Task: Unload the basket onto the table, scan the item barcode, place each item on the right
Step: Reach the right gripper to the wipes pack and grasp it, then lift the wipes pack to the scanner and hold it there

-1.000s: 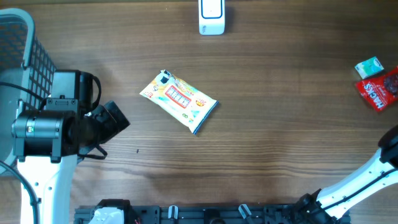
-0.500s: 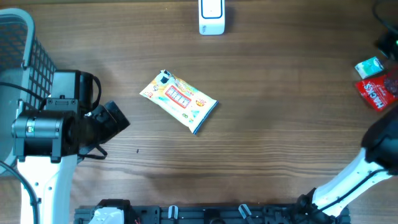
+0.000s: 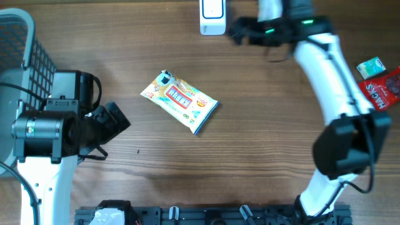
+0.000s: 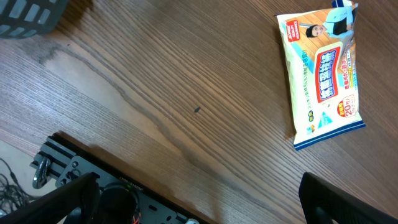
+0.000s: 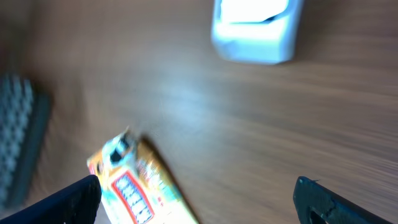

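The item, a yellow and white wipes pack (image 3: 180,101) with a red label, lies flat left of the table's middle. It also shows in the left wrist view (image 4: 320,74) and, blurred, in the right wrist view (image 5: 137,180). A white scanner (image 3: 212,16) stands at the far edge and shows in the right wrist view (image 5: 255,28). My right gripper (image 3: 239,29) hovers just right of the scanner, open and empty (image 5: 199,202). My left gripper (image 3: 111,126) is open and empty (image 4: 199,202) to the left of the pack, apart from it.
A grey plastic basket (image 3: 22,50) stands at the left edge (image 4: 28,12). A green box (image 3: 370,67) and a red packet (image 3: 382,89) lie at the far right. A black rail (image 3: 206,215) runs along the front edge.
My right arm has swung from the near right corner up across the table to the far edge beside the scanner. The left arm and the pack have not moved.
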Controlling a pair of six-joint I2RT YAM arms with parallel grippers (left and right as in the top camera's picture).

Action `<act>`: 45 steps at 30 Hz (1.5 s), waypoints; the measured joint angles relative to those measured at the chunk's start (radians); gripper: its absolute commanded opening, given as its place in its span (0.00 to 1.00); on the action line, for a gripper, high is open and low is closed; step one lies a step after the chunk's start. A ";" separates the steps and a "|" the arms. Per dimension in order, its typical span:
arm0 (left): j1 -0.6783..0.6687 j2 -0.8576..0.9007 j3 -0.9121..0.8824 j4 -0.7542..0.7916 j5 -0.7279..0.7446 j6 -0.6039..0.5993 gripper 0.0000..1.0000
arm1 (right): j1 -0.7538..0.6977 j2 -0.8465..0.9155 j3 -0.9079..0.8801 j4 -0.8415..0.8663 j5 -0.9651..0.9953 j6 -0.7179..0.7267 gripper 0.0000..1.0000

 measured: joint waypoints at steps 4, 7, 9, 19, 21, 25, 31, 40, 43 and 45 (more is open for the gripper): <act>0.000 0.000 0.000 0.000 0.000 0.000 1.00 | 0.152 0.091 -0.014 -0.005 0.011 -0.085 0.96; 0.000 0.000 0.000 0.000 0.000 0.000 1.00 | 0.259 0.171 -0.028 -0.008 0.015 -0.176 0.95; 0.000 0.000 0.000 0.000 0.000 0.000 1.00 | 0.321 0.191 -0.029 -0.009 0.077 -0.214 0.97; 0.000 0.000 0.000 0.000 0.000 0.000 1.00 | 0.591 0.197 -0.029 -0.007 0.335 -0.342 0.98; 0.000 0.000 0.000 0.000 0.000 0.000 1.00 | 0.592 0.206 -0.029 -0.005 0.347 -0.343 0.98; 0.000 0.000 0.000 0.000 0.000 0.000 1.00 | 0.592 0.256 -0.029 -0.005 0.362 -0.338 0.91; 0.000 0.000 0.000 0.000 0.000 0.000 1.00 | 0.592 0.275 -0.029 -0.013 0.484 -0.308 0.81; 0.000 0.000 0.000 0.000 0.000 0.000 1.00 | 0.582 0.291 -0.060 0.007 0.570 -0.245 0.38; 0.000 0.000 0.000 0.000 0.000 0.000 1.00 | 0.582 0.290 -0.059 0.014 0.582 -0.219 0.24; 0.000 0.000 0.000 0.000 0.000 0.000 1.00 | 0.582 0.286 -0.059 0.018 0.585 -0.208 0.16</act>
